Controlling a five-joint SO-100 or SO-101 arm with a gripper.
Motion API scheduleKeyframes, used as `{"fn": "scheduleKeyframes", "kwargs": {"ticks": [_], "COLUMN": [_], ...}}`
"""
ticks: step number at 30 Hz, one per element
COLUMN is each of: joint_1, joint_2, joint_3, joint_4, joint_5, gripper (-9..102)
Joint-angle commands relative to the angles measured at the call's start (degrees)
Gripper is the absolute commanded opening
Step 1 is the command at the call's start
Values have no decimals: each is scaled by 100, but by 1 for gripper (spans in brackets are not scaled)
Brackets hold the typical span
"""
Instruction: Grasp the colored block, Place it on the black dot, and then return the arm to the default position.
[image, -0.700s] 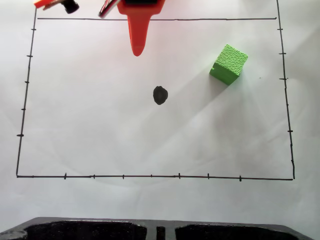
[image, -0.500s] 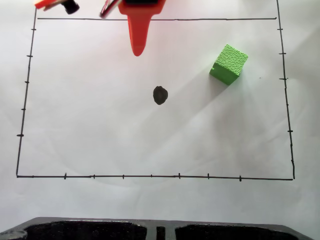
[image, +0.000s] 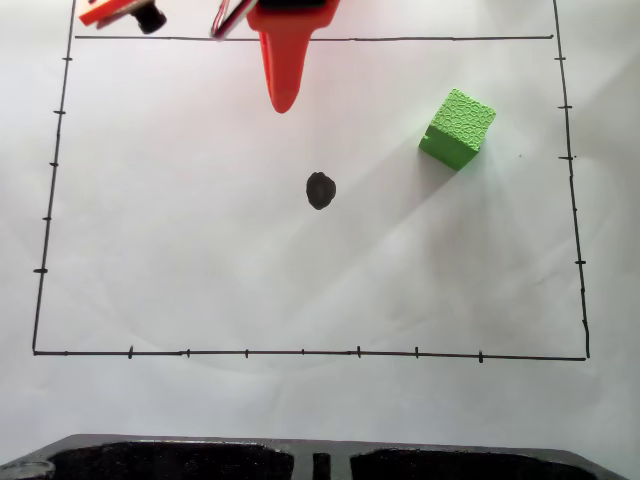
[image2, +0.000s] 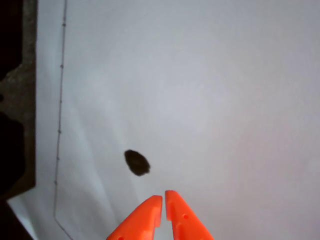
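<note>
The green colored block (image: 457, 128) lies on the white sheet at the right of the fixed view, tilted, well apart from the black dot (image: 320, 190) near the sheet's middle. The orange arm (image: 287, 20) comes in from the top edge, and its pointed gripper (image: 284, 104) hangs above and left of the dot, far left of the block. In the wrist view the gripper (image2: 163, 198) sits at the bottom edge with its two orange fingertips (image2: 152, 206) almost touching and nothing between them. The black dot (image2: 136, 162) lies just beyond them to the left.
A hand-drawn black border with tick marks (image: 300, 352) frames the white sheet. A black moulded tray edge (image: 320, 460) runs along the bottom of the fixed view, and it also shows at the left of the wrist view as the tray edge (image2: 15, 100).
The arm and its gripper tip have shifted slightly to the right in the fixed view. Block and dot have not moved.
</note>
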Motion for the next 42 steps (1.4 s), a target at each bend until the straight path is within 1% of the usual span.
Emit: {"fn": "scheduleKeyframes", "kwargs": {"ticks": [1,6,13,15,20,26,28,34,38,42], "joint_1": [-88,-299,-729,-949,-1538,-2417,-2742,-3463,-3735,-3885], "joint_2": [-149,-932,-2804,-3296,-4271,-5810,-6346,-7269,-7383,-7392], "joint_3": [-316,-1002,-2470,-2883,-3595,-4896,-5282,-6319,-6486,-6557], "joint_4": [202,281,589,853,1037,1582,1705,2048,1969,2188], "joint_5": [272,888,2206,2637,2962,4245,4518,5520,6205,6794], "gripper": [0,0,0,0,0,0,0,1,7,13]}}
